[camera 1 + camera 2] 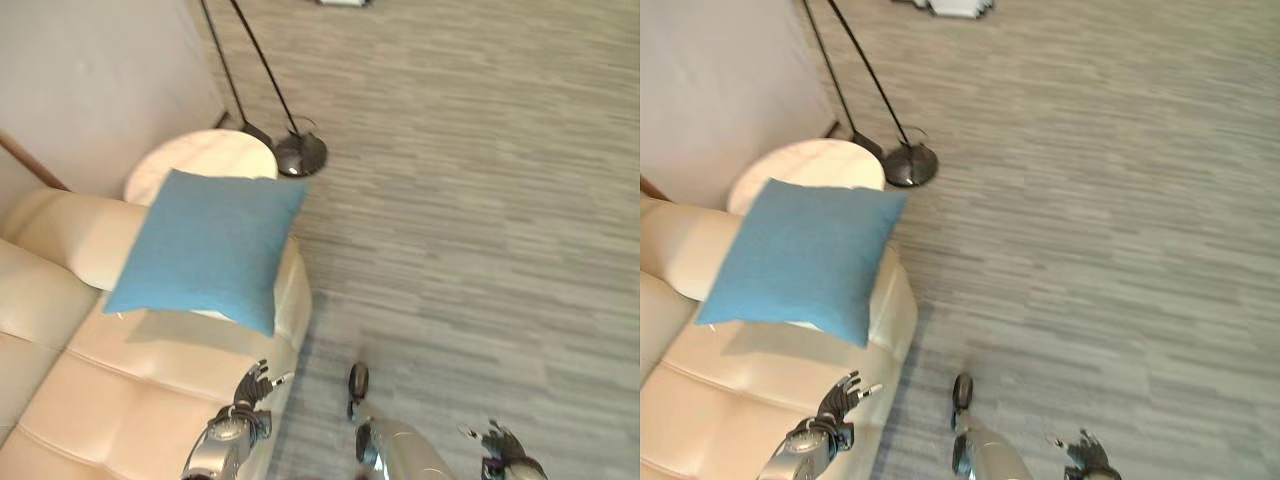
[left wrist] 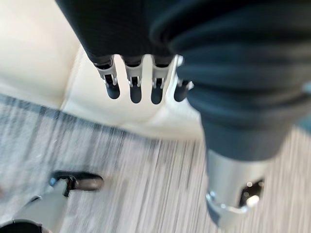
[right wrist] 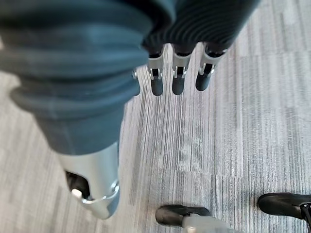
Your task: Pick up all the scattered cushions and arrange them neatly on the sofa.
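Note:
A blue square cushion (image 1: 205,250) lies tilted on the arm end of the cream leather sofa (image 1: 120,390), its far corner hanging toward the side table. My left hand (image 1: 248,395) hovers over the sofa's front edge below the cushion, open, fingers (image 2: 133,85) straight and holding nothing. My right hand (image 1: 503,445) hangs over the grey floor at the lower right, open, its fingers (image 3: 177,77) straight and empty.
A round white side table (image 1: 205,160) stands beyond the sofa's arm, against the wall. A floor lamp's dark round base (image 1: 300,153) and thin black poles stand next to it. Grey striped carpet (image 1: 470,200) spreads to the right.

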